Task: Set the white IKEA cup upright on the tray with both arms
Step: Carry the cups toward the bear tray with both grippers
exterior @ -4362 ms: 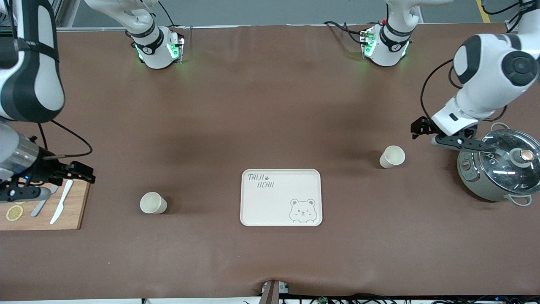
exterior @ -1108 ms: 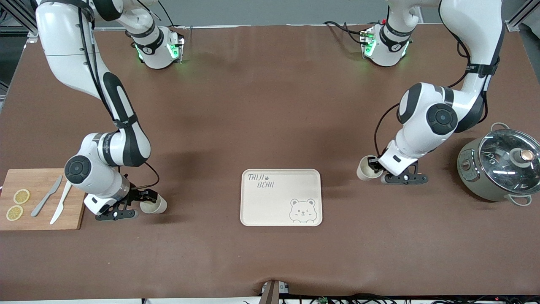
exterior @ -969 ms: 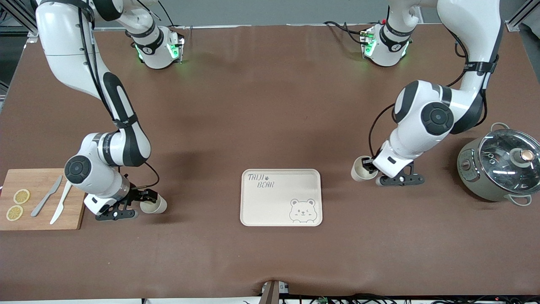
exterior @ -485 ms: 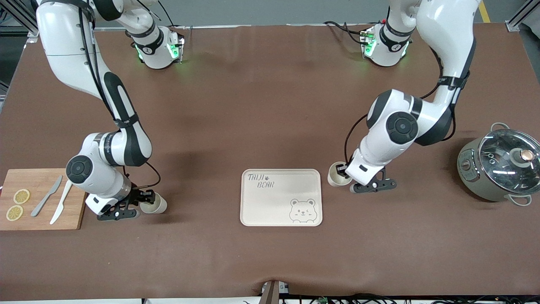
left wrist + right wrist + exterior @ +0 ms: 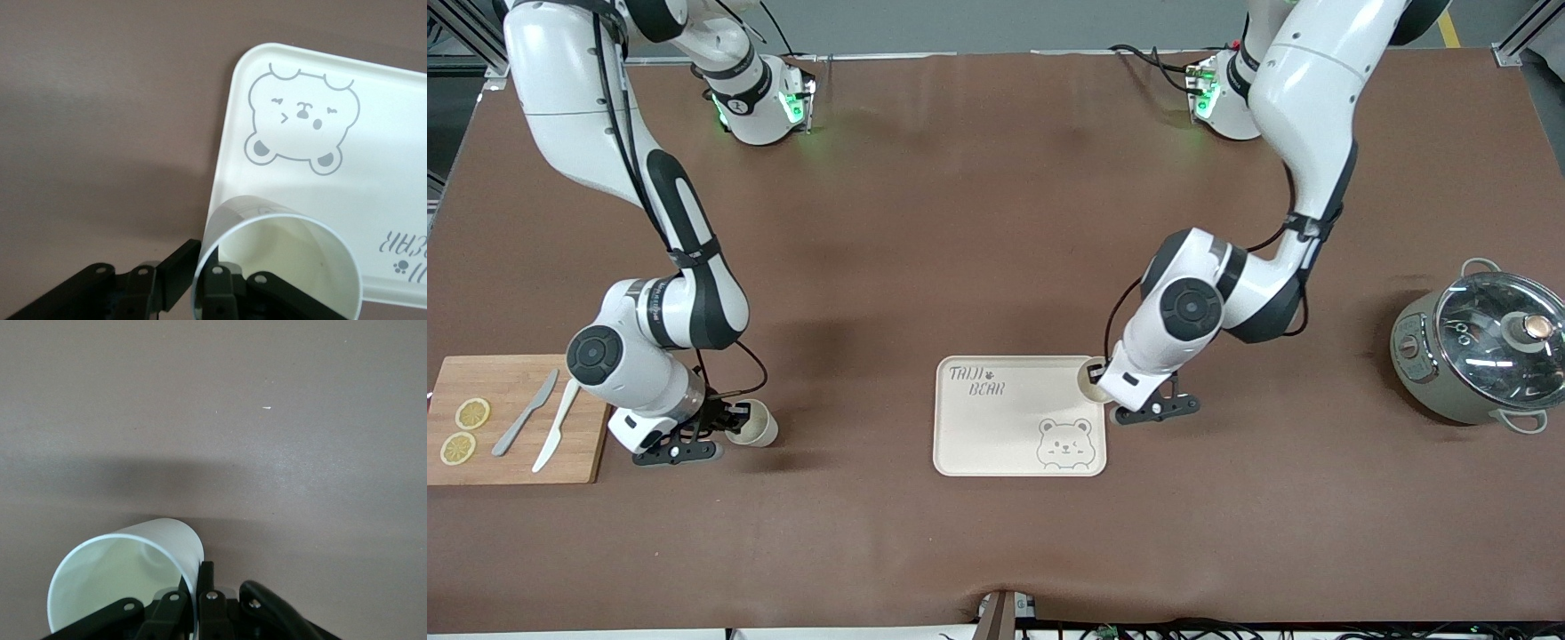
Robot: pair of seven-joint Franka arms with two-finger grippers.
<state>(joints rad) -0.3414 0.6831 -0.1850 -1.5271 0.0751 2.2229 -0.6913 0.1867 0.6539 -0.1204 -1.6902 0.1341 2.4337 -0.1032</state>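
The cream-white tray (image 5: 996, 418) with "TAIJI BEAR" lettering and a bear face lies mid-table, near the front camera. My left gripper (image 5: 1100, 380) is shut on the rim of a white cup (image 5: 1091, 377), one finger inside and one outside, and holds it over the tray's edge toward the left arm's end. The left wrist view shows this cup (image 5: 287, 263) over the tray (image 5: 387, 133). My right gripper (image 5: 731, 425) is shut on the rim of a second white cup (image 5: 754, 423) toward the right arm's end. That cup also shows in the right wrist view (image 5: 120, 577).
A wooden cutting board (image 5: 507, 391) with two knives and lemon slices lies at the right arm's end. A grey-green pot (image 5: 1480, 356) with a glass lid stands at the left arm's end. A brown mat (image 5: 960, 222) covers the table.
My left arm has carried its cup toward the tray, from the mat beside the pot's end to over the tray's edge. My right gripper has come down from over the cutting board to its cup and closed on the rim.
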